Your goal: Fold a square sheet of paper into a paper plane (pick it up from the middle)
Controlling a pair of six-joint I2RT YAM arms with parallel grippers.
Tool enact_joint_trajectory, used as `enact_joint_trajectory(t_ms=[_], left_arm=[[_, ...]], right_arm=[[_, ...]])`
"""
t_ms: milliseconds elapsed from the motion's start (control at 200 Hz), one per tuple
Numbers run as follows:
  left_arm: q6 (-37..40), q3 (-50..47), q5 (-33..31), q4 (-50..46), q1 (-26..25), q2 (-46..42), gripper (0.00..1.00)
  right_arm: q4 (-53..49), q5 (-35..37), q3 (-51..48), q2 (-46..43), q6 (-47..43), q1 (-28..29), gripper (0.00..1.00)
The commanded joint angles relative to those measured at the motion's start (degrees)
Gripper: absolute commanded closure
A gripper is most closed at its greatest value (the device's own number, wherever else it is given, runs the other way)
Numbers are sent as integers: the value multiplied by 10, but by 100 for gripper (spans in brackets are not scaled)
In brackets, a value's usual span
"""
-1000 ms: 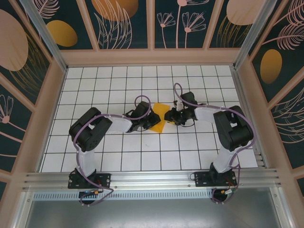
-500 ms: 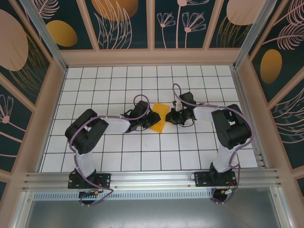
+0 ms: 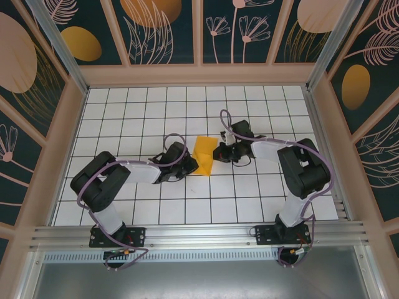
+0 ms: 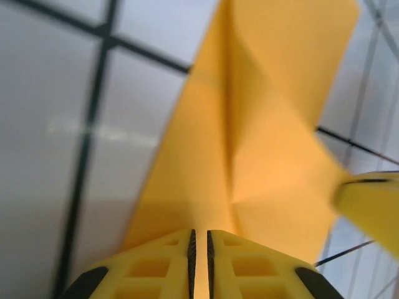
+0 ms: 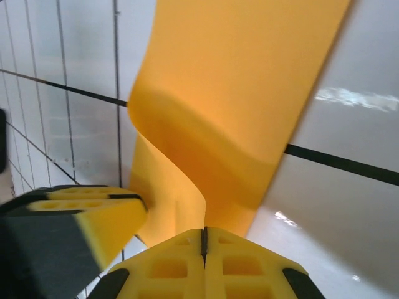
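The orange-yellow square sheet of paper [image 3: 203, 153] lies mid-table, folded narrow and partly raised between both grippers. My left gripper [image 3: 191, 164] is slightly open over its left lower side. In the left wrist view the jaws [image 4: 199, 235] stand almost together, with the paper's [image 4: 262, 124] centre crease running into the thin gap. My right gripper [image 3: 219, 152] is shut on the paper's right edge. In the right wrist view the paper [image 5: 237, 93] curls down into the closed jaws [image 5: 204, 232]. Each wrist view shows a yellow finger of the other gripper: the left one [image 5: 93, 218] and the right one [image 4: 368, 202].
The white grid table [image 3: 262, 199] is ringed by a low tan wall [image 3: 199, 75] with decorated panels behind. Both arm bases sit on the metal rail [image 3: 199, 233] at the near edge. The left arm's elbow [image 3: 93, 184] reaches toward the left side.
The right gripper closed on the paper's edge. The left arm swung its elbow left and lower, and the paper shifted slightly left and became narrower and more raised.
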Motion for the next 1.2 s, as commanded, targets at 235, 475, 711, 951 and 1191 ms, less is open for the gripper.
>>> enact_joint_trajectory(t_ms=[235,475,711,951,1191], left_arm=[[9,-2,-38,-54,-3,-18,92],[15,0,-41,-62,-2,-17,93],[25,7,-35,-71,-3,-15,93],[41,18,-25,-84,-3,-10,93],[48,24,-19,-88,-2,-7,92]], right_arm=[[0,-32,44,-20,-47,37,96],[-11,-51,62,17,-56,45,95],[-47,21,93,56,-67,35,95],[-58,51,112,81,-80,30,96],[-53,66,113,88,-72,30,95]])
